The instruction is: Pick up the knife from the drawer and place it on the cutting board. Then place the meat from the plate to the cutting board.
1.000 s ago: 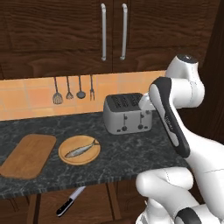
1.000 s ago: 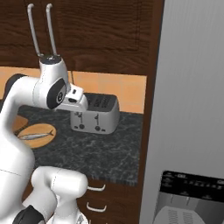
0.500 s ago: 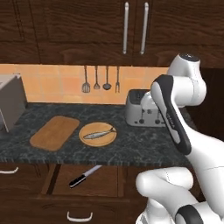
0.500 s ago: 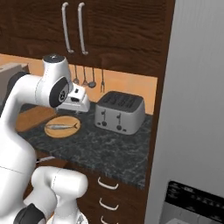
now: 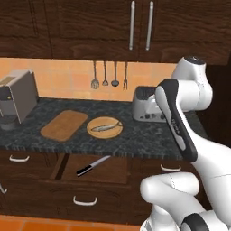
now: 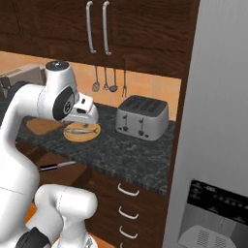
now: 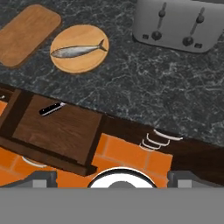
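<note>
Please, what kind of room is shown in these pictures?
It looks like a home kitchen: a dark stone counter with a toaster, utensils hanging on the wall, and wooden cabinets above.

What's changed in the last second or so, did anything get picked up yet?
Nothing picked up. Only the base has driven, shifting the whole view. The knife still lies in the open drawer, the fish on the plate, the cutting board bare, the pincer open.
</note>
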